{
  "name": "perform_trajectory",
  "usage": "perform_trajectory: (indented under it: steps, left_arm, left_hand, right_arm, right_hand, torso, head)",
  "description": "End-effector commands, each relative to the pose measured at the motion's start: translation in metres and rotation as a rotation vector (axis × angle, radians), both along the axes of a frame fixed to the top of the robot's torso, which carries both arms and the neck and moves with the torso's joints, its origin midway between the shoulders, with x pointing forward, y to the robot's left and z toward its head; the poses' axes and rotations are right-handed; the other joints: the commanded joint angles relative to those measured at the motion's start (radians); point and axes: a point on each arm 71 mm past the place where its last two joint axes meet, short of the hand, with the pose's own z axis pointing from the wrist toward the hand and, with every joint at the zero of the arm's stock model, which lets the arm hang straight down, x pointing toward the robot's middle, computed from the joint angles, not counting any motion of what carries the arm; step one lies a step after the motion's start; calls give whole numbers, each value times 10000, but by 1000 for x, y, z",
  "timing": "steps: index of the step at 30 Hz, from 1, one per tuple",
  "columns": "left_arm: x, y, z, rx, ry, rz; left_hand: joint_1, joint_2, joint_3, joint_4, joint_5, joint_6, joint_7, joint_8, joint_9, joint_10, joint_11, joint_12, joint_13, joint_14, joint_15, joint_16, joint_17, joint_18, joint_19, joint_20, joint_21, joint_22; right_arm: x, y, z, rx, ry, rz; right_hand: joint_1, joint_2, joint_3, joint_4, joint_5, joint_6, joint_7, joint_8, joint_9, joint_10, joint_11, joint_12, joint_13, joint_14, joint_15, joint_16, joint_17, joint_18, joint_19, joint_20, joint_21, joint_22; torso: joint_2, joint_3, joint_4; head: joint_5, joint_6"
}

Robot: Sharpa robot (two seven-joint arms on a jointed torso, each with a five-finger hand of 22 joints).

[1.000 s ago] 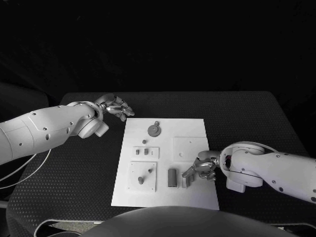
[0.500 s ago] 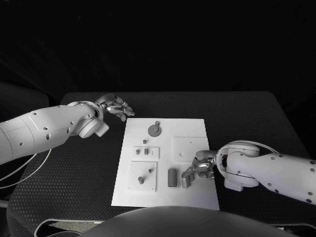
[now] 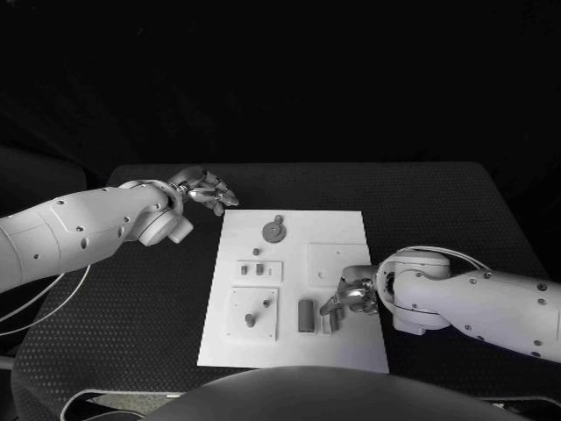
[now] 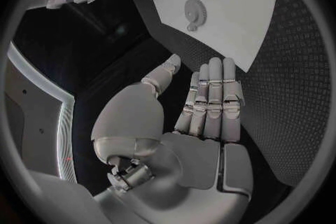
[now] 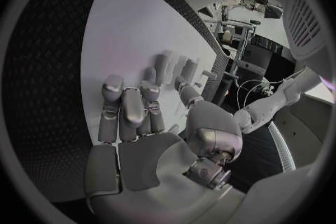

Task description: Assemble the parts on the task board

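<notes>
The right hand (image 3: pixel 351 294) has stayed almost in place over the task board (image 3: pixel 337 219). It still hangs near the upright grey parts (image 3: pixel 307 315).

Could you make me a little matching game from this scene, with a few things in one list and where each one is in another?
Things:
1. left hand
2. right hand
3. round gear
4. upright block

Places:
A. at the board's near end, beside the right hand
B. over the black table, off the task board's far left corner
C. on the far part of the board
D. over the board's right side, at the near parts

Pairs: 1-B, 2-D, 3-C, 4-A
</notes>
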Motion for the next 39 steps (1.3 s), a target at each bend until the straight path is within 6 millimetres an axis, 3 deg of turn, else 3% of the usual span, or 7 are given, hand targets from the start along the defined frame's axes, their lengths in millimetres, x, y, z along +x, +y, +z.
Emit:
perform_trajectory:
  steps: [1, 5, 8, 12, 18, 39]
  left_arm:
    - [-1, -3, 0, -43, 28, -198]
    - [-1, -2, 0, -26, 31, -176]
    - [-1, -2, 0, -24, 34, -172]
    - [-1, -2, 1, -27, 31, -180]
    - [-1, -2, 0, -18, 35, -169]
    - [-1, -1, 0, -14, 50, -169]
  left_hand:
    - [-92, 12, 34, 51, 46, -80, -6, -17, 4, -83, -12, -15, -13, 30, 4, -53, 17, 185, -9, 82, -41, 13]
    - [-91, 11, 35, 49, 46, -80, -7, -17, 5, -83, -13, -15, -13, 30, 4, -55, 21, 186, -10, 82, -42, 14]
    - [-90, 10, 36, 47, 46, -80, -7, -17, 5, -83, -13, -15, -13, 31, 4, -57, 24, 186, -11, 82, -42, 15]
    - [-88, 11, 38, 45, 46, -80, -7, -17, 5, -83, -13, -14, -13, 31, 3, -60, 28, 186, -11, 81, -43, 16]
    - [-86, 10, 40, 42, 46, -80, -7, -17, 5, -82, -13, -14, -13, 33, 3, -64, 33, 187, -10, 81, -44, 18]
    - [-96, 10, 40, 44, 45, -81, -6, -16, 5, -82, -13, -13, -12, 36, 4, -77, 50, 185, -10, 83, -46, 23]
  right_arm:
    - [-5, -1, -7, -484, 99, 216]
    - [-7, 0, -8, -530, 172, 320]
    - [-8, 0, -8, -607, 128, 426]
    - [-8, 0, -8, -704, 30, 515]
    - [-8, 1, -7, -841, -261, 725]
    - [-7, 13, -2, -1486, -1600, 1620]
  right_hand:
    - [-48, 58, 91, -54, 59, -179, 104, -26, -27, -48, 12, -52, 16, -58, 14, -15, 4, 312, 19, -78, -41, 5]
    - [228, 68, 230, -253, 59, -176, 99, -1, -38, -39, 7, -44, 36, -48, 10, -2, 20, 312, 25, -99, -12, 29]
    - [728, -63, 326, -267, 60, -179, 102, 28, -45, -39, 11, -43, 55, -62, 15, -5, 4, 312, 14, -109, 23, 62]
    - [1740, -397, 370, -273, 61, -201, 112, 67, -59, -30, 21, -51, 74, -79, 26, -15, -20, 312, -2, -106, 62, 95]
    - [2627, -546, 223, -274, 59, -211, 120, 114, -92, -12, 31, -80, 80, -85, 40, -35, -44, 312, -13, -52, 54, 85]
    - [2568, -598, -67, -253, 58, -183, 115, 154, -153, 9, 26, -120, 73, -98, 40, -70, -94, 312, 6, 20, 6, 41]
  torso:
    - [1, -3, -2]
    - [1, -1, 4]
    - [-2, -1, -3]
    - [3, -1, -5]
    - [0, 9, -9]
    - [1, 6, -5]
  head:
    - [12, 0]
    - [6, 0]
    - [14, 0]
    - [10, 0]
    - [-3, 0]
    - [-4, 0]
